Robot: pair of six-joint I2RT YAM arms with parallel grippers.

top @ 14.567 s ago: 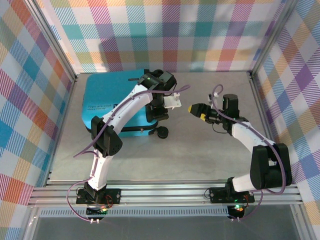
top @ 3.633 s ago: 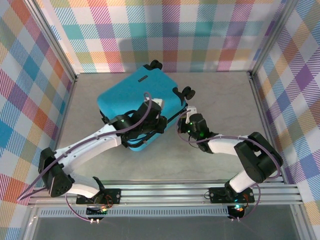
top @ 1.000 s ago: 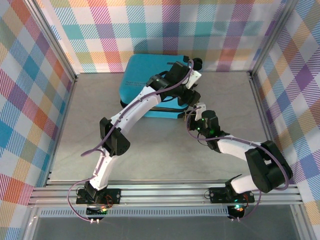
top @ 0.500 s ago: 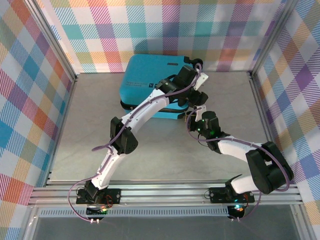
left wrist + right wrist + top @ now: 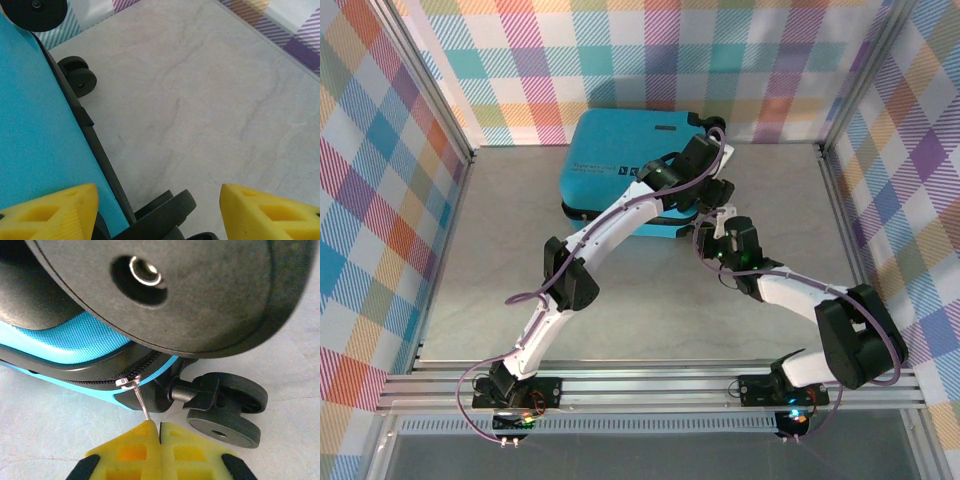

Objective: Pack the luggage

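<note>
- Pinching the zipper pull (image 5: 139, 399) in the right gripper (image 5: 160, 440), with the yellow fingertips (image 5: 135, 450) pressed flat together on the thin metal tab and no gap between.
- Works low at the near right corner of the luggage (image 5: 620, 170), just beside a black wheel (image 5: 225, 410) resting on the table (image 5: 650, 300).
- Reads as zipper work on a case already lying shut. Likely the closing run of the packing, though direction of travel not decidable from the seam.
- Hangs the left gripper (image 5: 157, 210) over the same wheeled end, fingers (image 5: 50, 210) spread wide and holding nothing, with the turquoise shell (image 5: 35, 130) below on one side and bare table on the other.
- Lies flat at the far side of the table, close to the checked back wall (image 5: 720, 70), wheels toward the right.
- Calls next, by judgement, for a steady draw of the tab along the black zipper track and round the corner, kept in line with the teeth to avoid losing the thin tab from the pads.
- Calls also for the left gripper to come down on the shell as a brace against likely sliding of a light wheeled case under the tug.
- Cannot tell how much of the track is already run, with the far seam hidden.
</note>
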